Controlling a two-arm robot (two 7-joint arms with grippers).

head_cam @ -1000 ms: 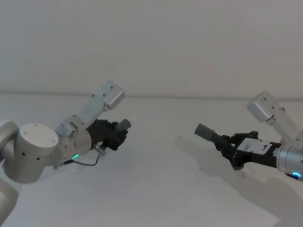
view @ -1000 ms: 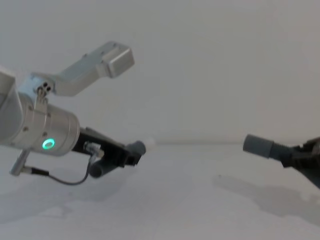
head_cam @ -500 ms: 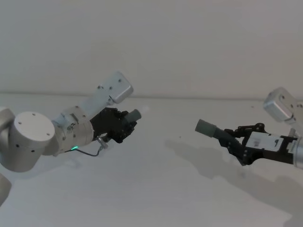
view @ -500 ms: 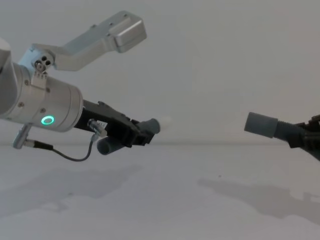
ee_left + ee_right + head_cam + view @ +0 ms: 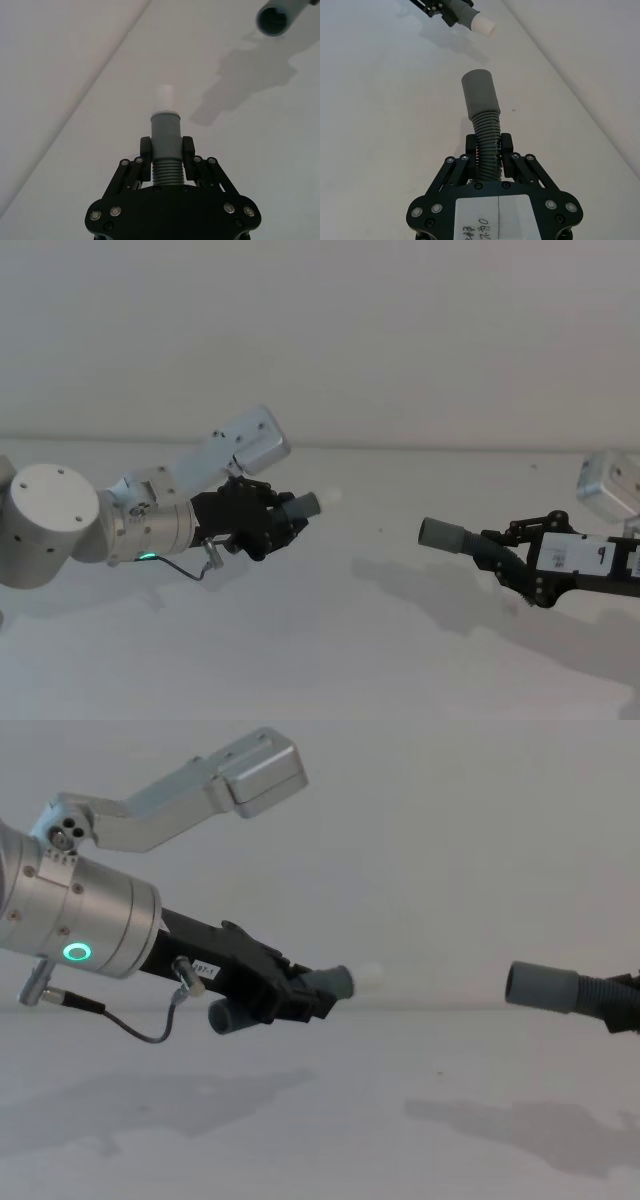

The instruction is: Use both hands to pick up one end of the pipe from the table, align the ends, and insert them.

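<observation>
The left claw (image 5: 272, 525) is shut narrow on the ribbed neck of the short elbow tube (image 5: 300, 508) and holds it clear of the white bench (image 5: 330, 650). The tube's stepped collar (image 5: 335, 985) and white tip (image 5: 368, 972) point rightward, tilted slightly up. Open air follows, and the two ends are well apart. Beyond the gap, the smooth grey cuff (image 5: 540, 987) of the ribbed hose (image 5: 487, 132) faces left with its mouth open. The right claw (image 5: 505, 558) is pinched on the ribs just behind the cuff. The two long axes look nearly opposed but offset. In the left wrist view the cuff sits off the tube's line, so squaring up likely comes before pushing in.
</observation>
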